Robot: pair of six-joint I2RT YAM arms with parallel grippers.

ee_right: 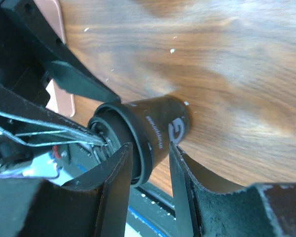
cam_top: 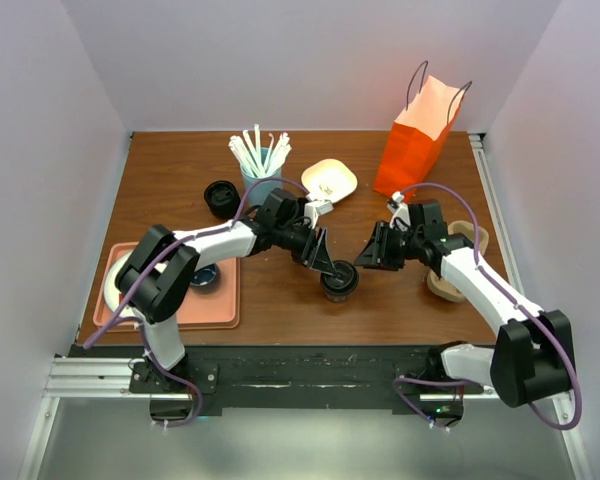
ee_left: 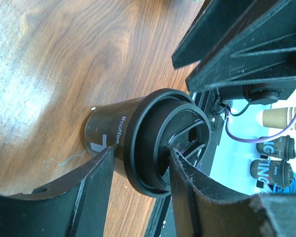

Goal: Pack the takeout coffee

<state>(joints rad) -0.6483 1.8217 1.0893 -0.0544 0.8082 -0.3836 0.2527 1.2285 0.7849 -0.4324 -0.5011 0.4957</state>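
The takeout coffee, a small black tapered cup with a round black lid, is standing upright on the wooden surface, near the front edge and roughly midway between the two arms. White "#coffee" lettering is showing on its side in the left wrist view.

The left end effector is reaching in from the left and grasping the cup at its lid. Its two fingers are pressing against part of the lid rim, one on top of the lid and the other outside the cup.

The right end effector is hovering just to the right of the cup. Its fingers are standing apart, released, with the cup's wall showing in the gap between them. From overhead it is sitting just short of the cup rather than around it.

An orange paper bag is standing upright at the far right, well apart from the cup. A light blue tumbler of white straws is standing at the far middle, with a second black lidded cup just to its left and a cream dish to its right. A pink tray is lying at the near left, carrying a dark blue mug. A brown cardboard cup carrier is lying beside the right arm.
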